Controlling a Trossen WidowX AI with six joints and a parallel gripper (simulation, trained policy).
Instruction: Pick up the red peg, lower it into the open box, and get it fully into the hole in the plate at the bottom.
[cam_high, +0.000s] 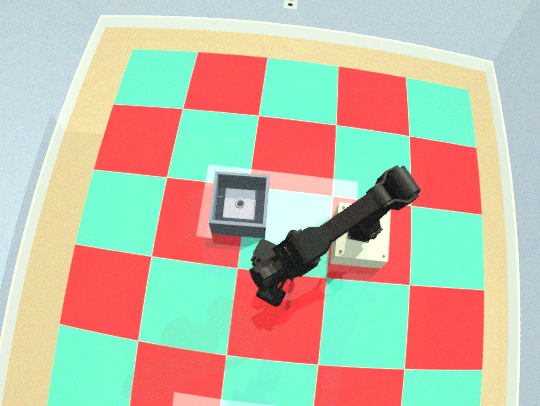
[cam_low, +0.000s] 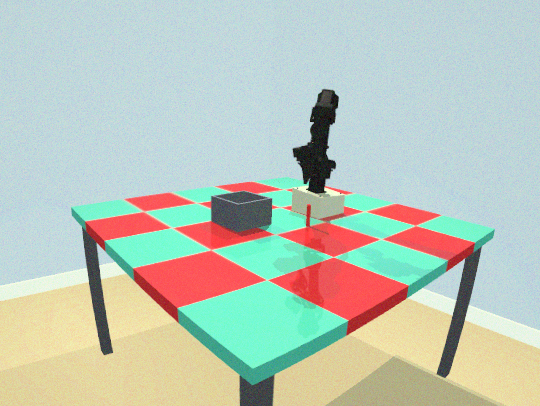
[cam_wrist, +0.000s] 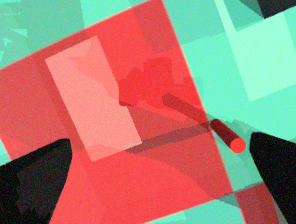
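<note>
Open box: placed at the left of the arm (cam_high: 345, 220) (cam_low: 320, 135), its plate (cam_high: 231, 210) and round hole seen inside from above.
Gripper (cam_wrist: 161, 144): held above the table (cam_high: 190, 300) (cam_low: 225, 310), fingers spread wide, nothing clamped.
Red peg (cam_low: 308, 216) (cam_wrist: 227, 136): stood upright on the table, outside the box (cam_high: 237, 231) (cam_low: 240, 215); seen near the right-hand finger in the wrist view.
Pale base block (cam_high: 362, 254) (cam_low: 317, 204): set beneath the arm.

One camera is high up and looks down on the flat table with red and green squares (cam_high: 190, 295) (cam_low: 225, 320) (cam_wrist: 30, 110). One stands farther off, past a corner, and looks across at the open dark grey square box (cam_high: 237, 231) (cam_low: 240, 215), which both see. The last looks down from the arm, very near the tabletop.
</note>
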